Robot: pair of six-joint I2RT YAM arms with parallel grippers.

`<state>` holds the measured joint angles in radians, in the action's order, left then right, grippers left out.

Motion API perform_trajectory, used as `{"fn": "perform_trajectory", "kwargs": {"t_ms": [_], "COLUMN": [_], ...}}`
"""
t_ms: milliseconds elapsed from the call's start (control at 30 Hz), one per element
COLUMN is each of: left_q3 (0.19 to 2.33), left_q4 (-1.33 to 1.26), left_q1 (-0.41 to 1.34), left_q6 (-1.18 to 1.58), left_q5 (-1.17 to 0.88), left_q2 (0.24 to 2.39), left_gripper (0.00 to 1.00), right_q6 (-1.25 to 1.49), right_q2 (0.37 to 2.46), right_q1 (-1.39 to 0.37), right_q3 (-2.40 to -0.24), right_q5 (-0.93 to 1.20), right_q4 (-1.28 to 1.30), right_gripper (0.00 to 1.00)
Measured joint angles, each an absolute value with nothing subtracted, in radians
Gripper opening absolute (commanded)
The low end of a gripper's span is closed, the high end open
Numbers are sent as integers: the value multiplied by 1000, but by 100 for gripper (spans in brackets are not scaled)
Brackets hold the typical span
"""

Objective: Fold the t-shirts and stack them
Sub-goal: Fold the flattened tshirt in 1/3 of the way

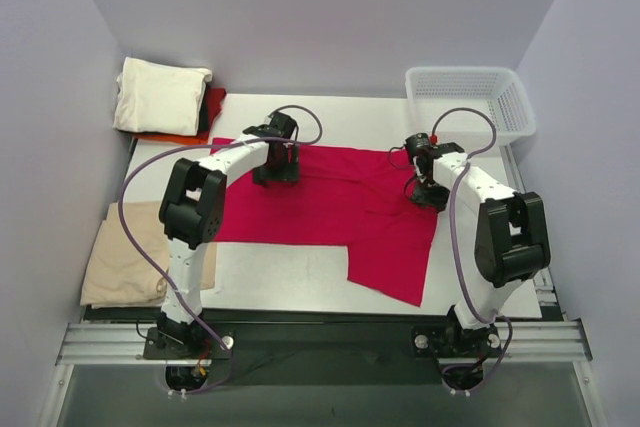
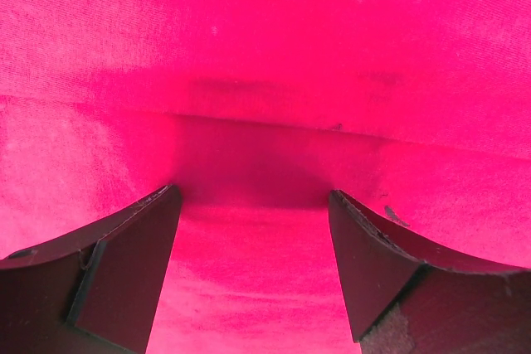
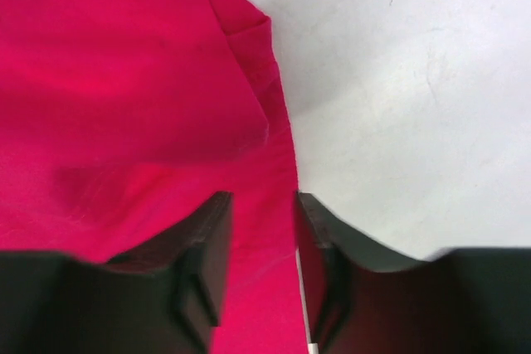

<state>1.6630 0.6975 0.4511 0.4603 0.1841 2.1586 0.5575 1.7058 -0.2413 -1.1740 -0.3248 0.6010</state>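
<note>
Pale lavender walls close in a white table (image 1: pixel 280 282). A red shirt (image 1: pixel 320 202) lies spread flat across the middle of it, and one part of the shirt reaches toward the near edge on the right.

The left gripper (image 1: pixel 277 172) stands on the red shirt, inside its far edge, left of its middle. In the left wrist view its fingers (image 2: pixel 124 271) are spread wide over the cloth (image 2: pixel 265 39), with a straight fold line crossing between them.

The right gripper (image 1: pixel 430 195) sits at the shirt's right edge. In the right wrist view its fingers (image 3: pixel 199 246) stand close together with a narrow gap. The cloth edge (image 3: pixel 124 80) runs through that gap, and bare table (image 3: pixel 415 80) lies beside it. The fingers do not appear to be pinching the cloth.

Beyond the far left corner of the red shirt is a stack. A folded cream shirt (image 1: pixel 160 95) is on top, an orange shirt (image 1: pixel 165 136) shows beneath it, and a strip of darker red cloth (image 1: pixel 214 102) shows at its right side. Left of the red shirt, at the table's near left edge, lies a tan shirt (image 1: pixel 120 262), partly behind the left arm. Past the shirt's far right corner stands a white plastic basket (image 1: pixel 465 72).
</note>
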Motion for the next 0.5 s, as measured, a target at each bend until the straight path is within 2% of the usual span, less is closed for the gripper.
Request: {"fn": "perform_trajectory", "kwargs": {"t_ms": [267,500], "left_q3": [1663,1670], "left_q4": [698,693], "left_q1": [451,418], "left_q6": [461,461], "left_q5": [206,216], "left_q2": [2154,2120], "left_gripper": [84,84], "right_q6": [568,532], "right_q2": [1713,1811], "right_q1": [-277,-303], "right_q3": [-1215,-1435], "right_q5": [-347,-344], "right_q4": [632,636], "right_gripper": [47,47]}}
